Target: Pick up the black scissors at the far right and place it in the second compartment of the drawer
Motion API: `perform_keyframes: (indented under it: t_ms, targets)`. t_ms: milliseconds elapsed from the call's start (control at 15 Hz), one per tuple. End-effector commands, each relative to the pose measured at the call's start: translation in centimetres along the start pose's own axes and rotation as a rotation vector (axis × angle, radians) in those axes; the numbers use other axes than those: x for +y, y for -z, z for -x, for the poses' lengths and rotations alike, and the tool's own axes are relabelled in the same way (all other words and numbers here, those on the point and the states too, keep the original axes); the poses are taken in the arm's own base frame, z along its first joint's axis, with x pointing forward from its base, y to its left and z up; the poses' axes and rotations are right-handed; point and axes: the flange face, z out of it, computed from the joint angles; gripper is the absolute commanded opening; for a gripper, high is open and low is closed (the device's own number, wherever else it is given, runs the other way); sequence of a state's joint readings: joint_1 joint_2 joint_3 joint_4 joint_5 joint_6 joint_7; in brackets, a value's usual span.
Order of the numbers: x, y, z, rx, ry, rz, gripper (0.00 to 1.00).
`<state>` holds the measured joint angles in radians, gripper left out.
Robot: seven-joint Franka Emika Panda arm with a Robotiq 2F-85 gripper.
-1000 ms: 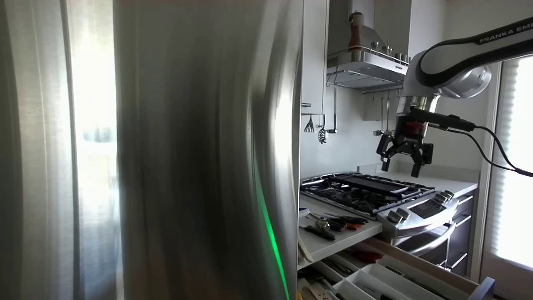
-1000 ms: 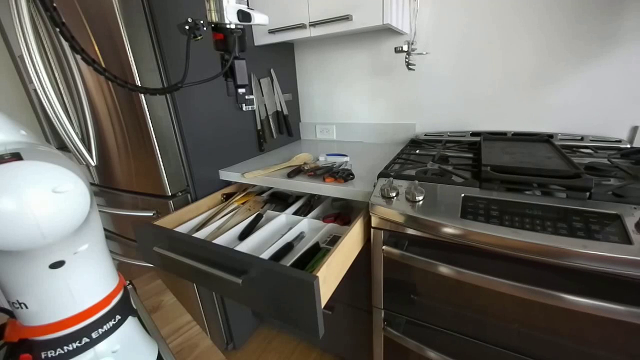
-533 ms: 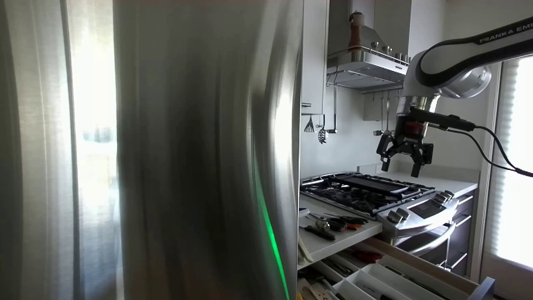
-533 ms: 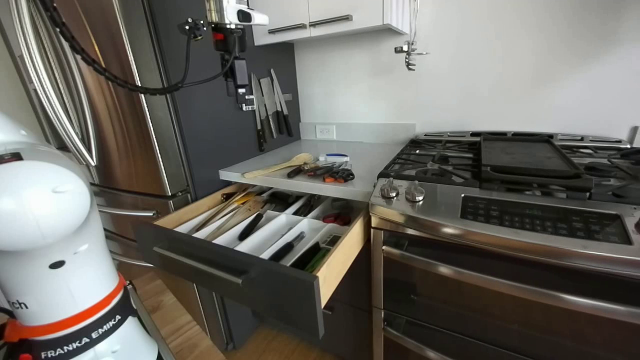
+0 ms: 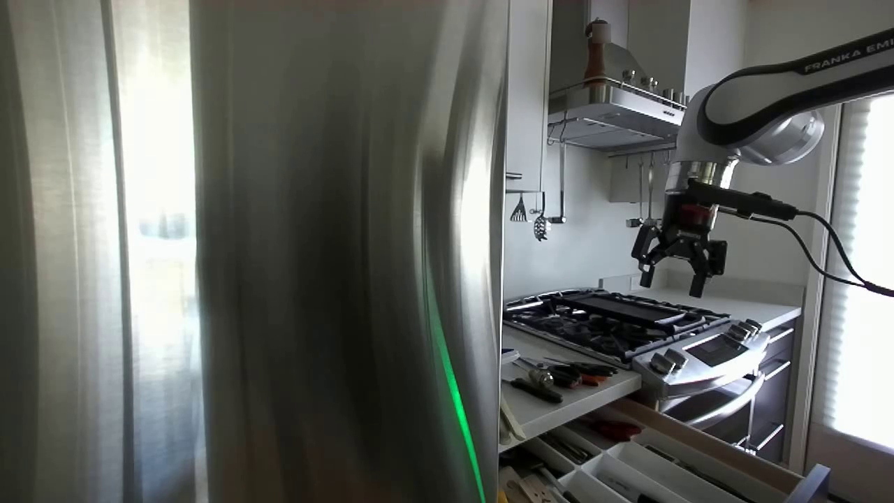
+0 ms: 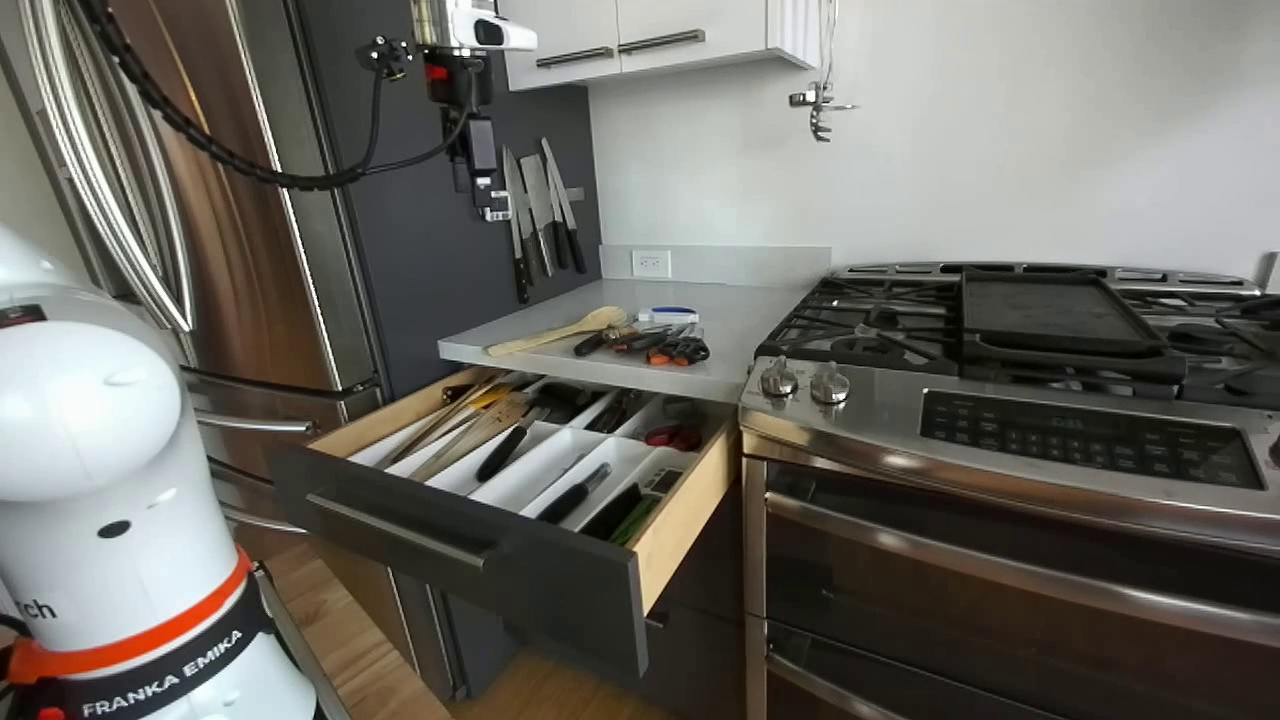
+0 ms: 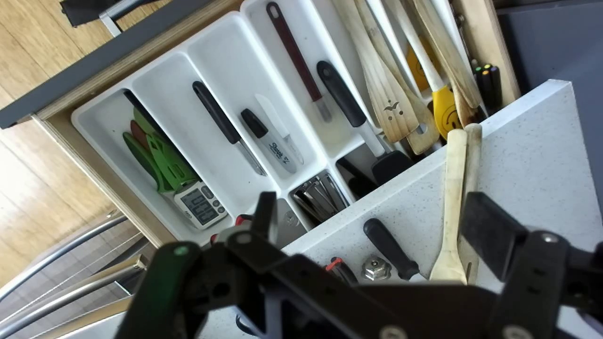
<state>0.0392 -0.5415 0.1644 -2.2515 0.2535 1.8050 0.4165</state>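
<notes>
Black scissors (image 6: pixel 692 349) lie on the counter near its front right edge, beside orange-handled pieces. They also show in an exterior view (image 5: pixel 599 367); in the wrist view only a dark loop (image 7: pixel 242 325) peeks out behind the gripper, and I cannot tell if it is theirs. The drawer (image 6: pixel 690 490) is pulled open below the counter, with a white divided tray inside; it also shows in the wrist view (image 7: pixel 109 181). My gripper (image 5: pixel 672 283) is open and empty, high above the counter and drawer. It shows edge-on in an exterior view (image 6: pixel 490 208) and wide apart in the wrist view (image 7: pixel 370 202).
The counter (image 6: pixel 735 300) also holds a wooden spoon (image 6: pixel 560 330) and black-handled tools. Tray sections hold a timer (image 7: pixel 200 205), a marker (image 7: pixel 268 141) and spatulas. The stove (image 6: pixel 890 380) stands right of the drawer. Knives (image 6: pixel 540 215) hang on the dark panel.
</notes>
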Motion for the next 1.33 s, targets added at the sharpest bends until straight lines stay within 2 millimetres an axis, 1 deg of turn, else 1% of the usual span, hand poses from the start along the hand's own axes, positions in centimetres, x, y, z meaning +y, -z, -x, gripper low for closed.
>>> perform_keyframes:
  t_ms: [0, 200, 467, 533, 667, 933, 1067, 1133, 1267]
  targets:
    - [0.8, 0.2, -2.4, 0.066, -0.003, 0.032, 1.0]
    - [1.5, 0.0, -5.7, 0.123, 0.064, 0.074, 1.0]
    - [1.6, -1.6, -10.6, 0.177, 0.253, 0.206, 1.0]
    - [1.1, -2.5, -11.8, 0.19, 0.296, 0.243, 1.0]
    - [0.3, -4.1, -13.9, 0.229, 0.323, 0.277, 1.0]
    - [-0.3, -7.3, -17.8, 0.279, 0.344, 0.316, 1.0]
    - [-0.2, -8.8, -19.2, 0.285, 0.366, 0.282, 1.0]
    - [0.0, -7.5, -17.6, 0.278, 0.351, 0.292, 1.0]
    - [0.0, -8.8, -18.7, 0.276, 0.355, 0.284, 1.0]
